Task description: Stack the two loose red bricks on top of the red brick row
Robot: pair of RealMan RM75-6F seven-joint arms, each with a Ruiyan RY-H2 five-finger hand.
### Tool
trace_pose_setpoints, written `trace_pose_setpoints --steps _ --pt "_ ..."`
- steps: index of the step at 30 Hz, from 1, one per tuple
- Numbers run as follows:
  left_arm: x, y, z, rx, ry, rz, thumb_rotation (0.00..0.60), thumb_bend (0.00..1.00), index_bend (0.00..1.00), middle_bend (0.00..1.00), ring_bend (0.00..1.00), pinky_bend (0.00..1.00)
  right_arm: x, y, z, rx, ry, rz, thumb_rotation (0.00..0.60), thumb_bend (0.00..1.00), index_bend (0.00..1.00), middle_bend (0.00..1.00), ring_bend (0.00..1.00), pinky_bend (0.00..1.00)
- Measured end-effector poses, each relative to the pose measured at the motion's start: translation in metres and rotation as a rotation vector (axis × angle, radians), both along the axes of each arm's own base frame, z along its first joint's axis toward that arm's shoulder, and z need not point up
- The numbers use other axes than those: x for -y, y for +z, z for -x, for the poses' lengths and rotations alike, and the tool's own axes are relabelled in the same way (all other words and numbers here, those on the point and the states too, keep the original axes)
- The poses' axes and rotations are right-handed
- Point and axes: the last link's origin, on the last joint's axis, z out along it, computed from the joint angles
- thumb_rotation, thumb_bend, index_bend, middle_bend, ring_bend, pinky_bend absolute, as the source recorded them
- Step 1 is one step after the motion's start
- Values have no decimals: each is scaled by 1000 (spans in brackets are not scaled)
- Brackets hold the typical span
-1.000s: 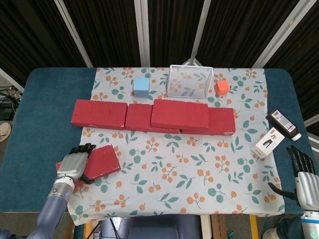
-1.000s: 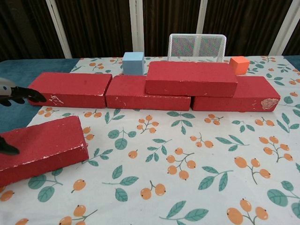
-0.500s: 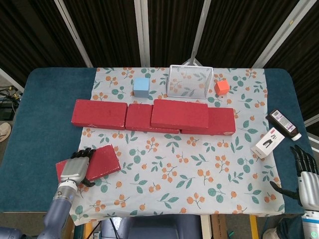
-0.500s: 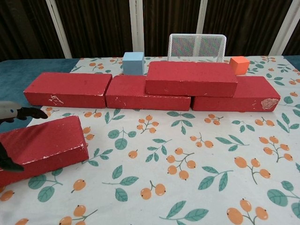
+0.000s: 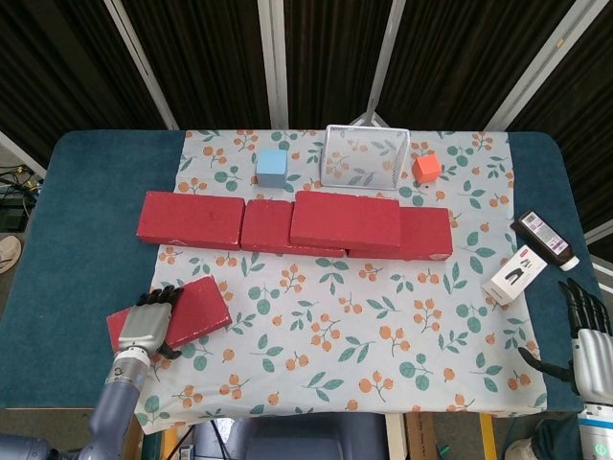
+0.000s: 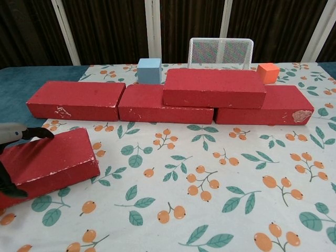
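Blue cube (image 5: 272, 167), basket (image 5: 365, 156), orange cube (image 5: 426, 169) sit behind brick row (image 5: 192, 219). Loose brick (image 5: 196, 309), front-left on bench (image 5: 67, 249), is gripped by left hand (image 5: 146, 325). Right hand (image 5: 589, 335) is spread, empty, beside box (image 5: 513, 275) and bottle (image 5: 544, 240).

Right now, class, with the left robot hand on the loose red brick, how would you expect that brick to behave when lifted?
The loose red brick looks stiff: straight edges, no sag. It probably won't roll, being flat-sided. The left robot hand covers only one end, so the far end may droop or twist unless gripped firmly. Weight cannot be judged.
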Motion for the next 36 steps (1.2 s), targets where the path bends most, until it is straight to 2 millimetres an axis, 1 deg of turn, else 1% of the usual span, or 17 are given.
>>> trace_pose_setpoints --steps 6,14,19,24,31,36 --pt "-1 -1 5 -11 8 1 600 0 0 0 0 0 0 -1 0 -5 -3 -2 600 54 0 19 0 0" --pt "-4 0 6 7 7 -20 600 0 0 0 0 0 1 -1 0 -9 -14 -3 600 55 0 19 0 0" --pt "-5 5 3 31 -15 -46 600 0 0 0 0 0 2 -2 1 -14 -25 -10 600 55 0 19 0 0" --pt "-5 14 -1 39 -42 -76 600 0 0 0 0 0 2 -2 1 -16 -29 -20 600 55 0 19 0 0" --pt "-1 18 7 2 -8 -60 600 0 0 0 0 0 1 -2 1 -17 -36 -29 600 55 0 19 0 0" --pt "0 16 10 32 18 -36 600 0 0 0 0 0 2 -2 1 -19 -40 -29 600 55 0 19 0 0"
